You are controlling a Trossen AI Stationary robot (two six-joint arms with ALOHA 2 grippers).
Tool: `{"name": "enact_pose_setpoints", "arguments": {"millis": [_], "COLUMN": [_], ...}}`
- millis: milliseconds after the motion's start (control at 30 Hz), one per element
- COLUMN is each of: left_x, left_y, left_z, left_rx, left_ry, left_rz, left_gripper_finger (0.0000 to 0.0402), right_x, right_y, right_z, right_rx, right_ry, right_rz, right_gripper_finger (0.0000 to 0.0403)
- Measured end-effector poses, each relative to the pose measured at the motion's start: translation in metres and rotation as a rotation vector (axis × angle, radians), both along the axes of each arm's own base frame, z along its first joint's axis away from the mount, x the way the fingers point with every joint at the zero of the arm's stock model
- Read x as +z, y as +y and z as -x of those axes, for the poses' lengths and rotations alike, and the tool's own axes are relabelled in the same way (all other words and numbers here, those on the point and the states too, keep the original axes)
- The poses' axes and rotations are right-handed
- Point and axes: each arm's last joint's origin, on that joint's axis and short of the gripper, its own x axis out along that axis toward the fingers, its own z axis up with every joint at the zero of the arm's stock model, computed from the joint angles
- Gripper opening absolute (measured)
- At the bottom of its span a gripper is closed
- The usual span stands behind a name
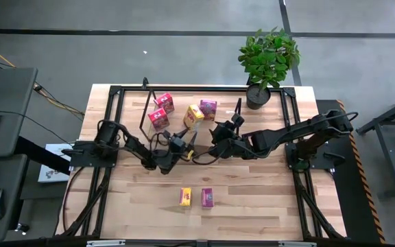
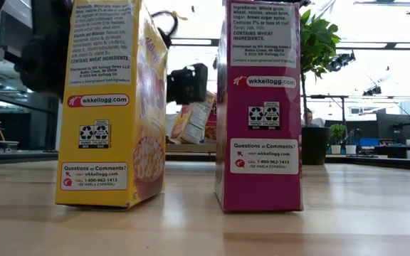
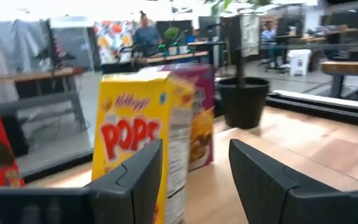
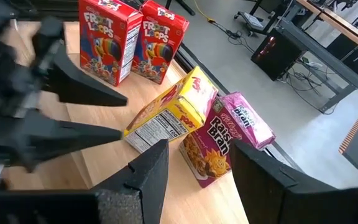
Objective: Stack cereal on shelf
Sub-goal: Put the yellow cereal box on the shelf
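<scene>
- I have the left gripper (image 1: 184, 145) near the middle of the table (image 1: 252, 199), its fingers (image 3: 135, 180) apart with nothing between them, just short of a yellow cereal box (image 1: 193, 116).
- That yellow box (image 4: 173, 115) is tilted and leans against the purple cereal box (image 1: 208, 108) beside it; from the right wrist view the purple box (image 4: 225, 137) stands upright.
- Both sit on the shelf (image 1: 184, 96) at the far side of the table, along with two red cereal boxes (image 1: 162, 110) standing side by side to their left.
- My right gripper (image 1: 214, 140) hangs just right of the left one, fingers (image 4: 148, 180) parted and empty, pointed at the same yellow and purple pair.
- Two more boxes stand upright on the table near the front edge, well apart from the shelf: a second yellow box (image 2: 112, 107) and a second purple box (image 2: 262, 107).
- A potted plant (image 1: 267, 62) stands at the far right corner.
</scene>
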Motion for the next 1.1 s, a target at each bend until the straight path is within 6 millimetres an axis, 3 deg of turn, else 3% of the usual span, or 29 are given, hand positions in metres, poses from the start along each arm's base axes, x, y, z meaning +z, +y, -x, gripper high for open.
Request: {"name": "enact_pose_setpoints", "arguments": {"millis": [200, 333, 467, 567, 733, 867, 1100], "left_x": [0.036, 0.067, 0.085, 0.084, 0.083, 0.093, 0.121], "left_y": [-0.027, -0.041, -0.032, -0.016, 0.007, 0.009, 0.003], "left_z": [0.016, 0.044, 0.084, 0.115, 0.146, 0.145, 0.123], "left_rx": [-0.100, -0.209, -0.295, -0.447, -0.672, -0.769, -0.756], "left_ry": [0.110, 0.165, 0.106, -0.016, -0.217, -0.208, 0.011], "left_rz": [-0.145, -0.275, -0.290, -0.258, -0.130, -0.073, -0.046], "left_gripper_finger": [0.0171, 0.0126, 0.0022, 0.0010, 0.0001, 0.0000, 0.0000], "right_x": [-0.001, -0.001, 0.000, -0.002, -0.005, -0.011, -0.040], "right_y": [-0.007, -0.019, -0.038, -0.053, -0.071, -0.079, -0.082], "right_z": [-0.003, -0.008, -0.012, -0.011, -0.009, -0.011, -0.023], "right_rx": [0.073, 0.176, 0.207, 0.196, 0.195, 0.197, 0.175], "right_ry": [0.039, 0.071, 0.063, 0.088, 0.109, 0.126, 0.217], "right_rz": [-0.041, -0.086, -0.132, -0.161, -0.219, -0.242, -0.257], "right_gripper_finger": [0.0162, 0.0151, 0.0093, 0.0020, 0.0005, 0.0002, 0.0000]}}
